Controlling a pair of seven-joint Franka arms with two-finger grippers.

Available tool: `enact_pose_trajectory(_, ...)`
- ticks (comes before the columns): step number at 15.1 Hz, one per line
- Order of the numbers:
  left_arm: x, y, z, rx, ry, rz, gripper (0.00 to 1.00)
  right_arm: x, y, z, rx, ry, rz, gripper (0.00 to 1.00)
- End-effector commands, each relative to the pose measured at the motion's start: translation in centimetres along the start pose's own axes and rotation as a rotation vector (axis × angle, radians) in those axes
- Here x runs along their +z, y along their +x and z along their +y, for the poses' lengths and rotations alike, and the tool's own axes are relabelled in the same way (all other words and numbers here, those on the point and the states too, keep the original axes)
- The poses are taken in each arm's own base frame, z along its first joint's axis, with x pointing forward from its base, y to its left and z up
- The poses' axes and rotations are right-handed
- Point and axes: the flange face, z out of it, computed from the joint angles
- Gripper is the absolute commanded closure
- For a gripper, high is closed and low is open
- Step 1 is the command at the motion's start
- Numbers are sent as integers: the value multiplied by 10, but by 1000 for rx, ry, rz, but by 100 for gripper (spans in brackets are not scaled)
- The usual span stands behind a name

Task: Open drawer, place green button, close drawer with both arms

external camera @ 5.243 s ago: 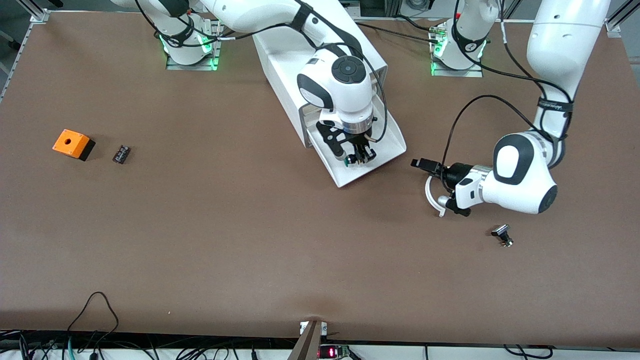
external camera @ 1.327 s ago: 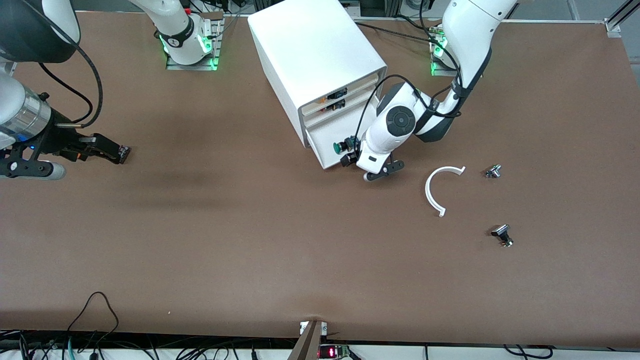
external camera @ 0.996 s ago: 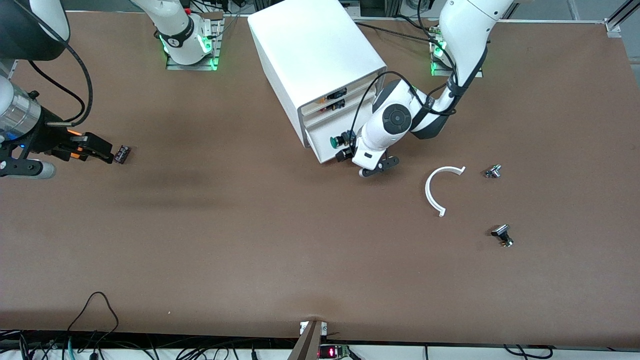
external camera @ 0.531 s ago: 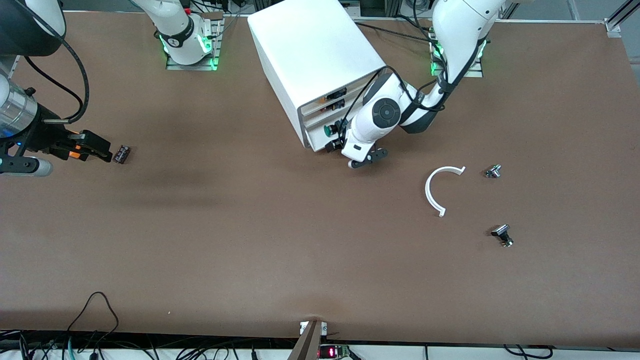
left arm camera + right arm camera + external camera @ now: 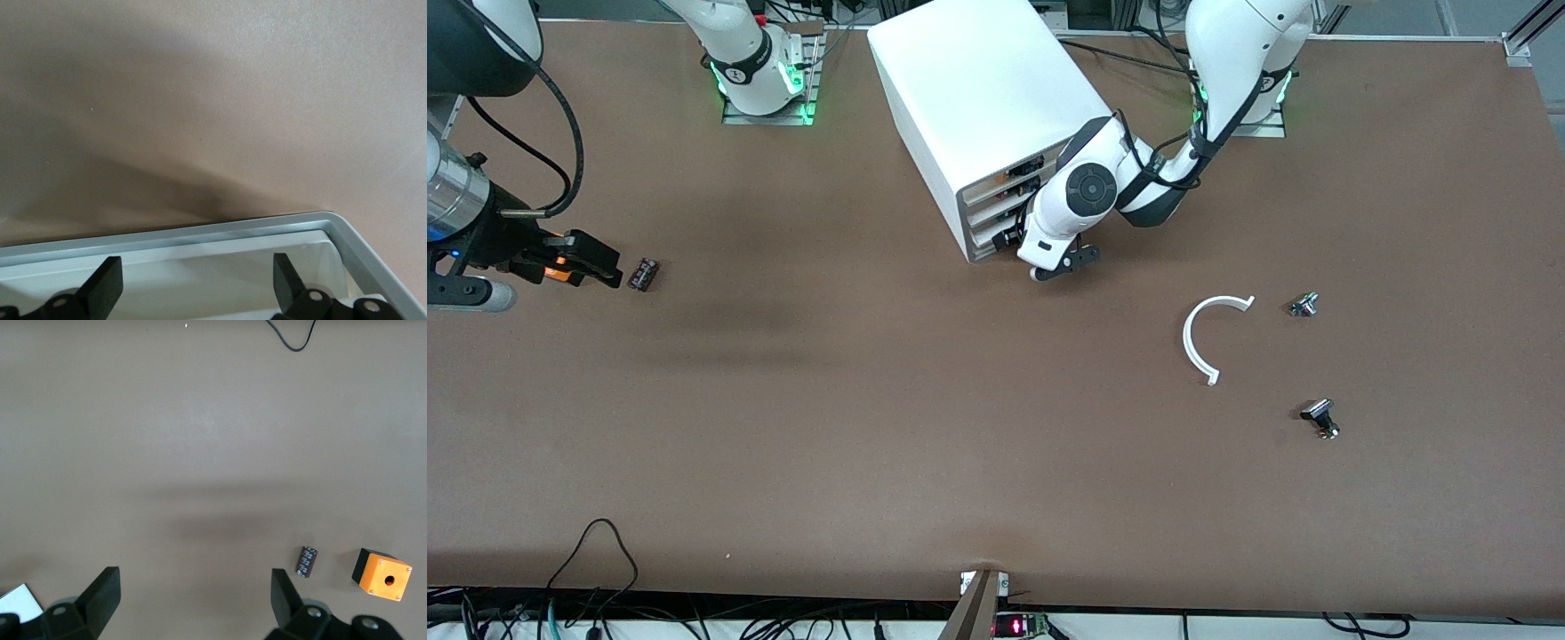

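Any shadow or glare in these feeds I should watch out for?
Front view: even light, no glare, only a soft dark smear on the table near the right gripper. Left wrist view: a broad shadow darkens the table above the drawer rim. Right wrist view: a faint shadow band, everything readable.

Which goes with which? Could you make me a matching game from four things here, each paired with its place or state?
1 left gripper
2 right gripper
3 curved white piece
4 orange box

A beside a small dark cylinder
B open, at the cabinet, at its lowest drawer
C open, above the right arm's end of the table
D lying near two knobs

Pairs: 1-B, 2-C, 3-D, 4-A
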Motion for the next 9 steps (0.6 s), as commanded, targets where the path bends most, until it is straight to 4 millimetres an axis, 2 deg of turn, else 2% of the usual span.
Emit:
enact_pose_trajectory(1,1,-11,2,-9,7,-27,1,-24,-13,5,-9,-14,19,0)
enact_pose_trajectory(9,4,-25,9,-26,8,-29,1,-63,-31,5,-5,-18,-4,0)
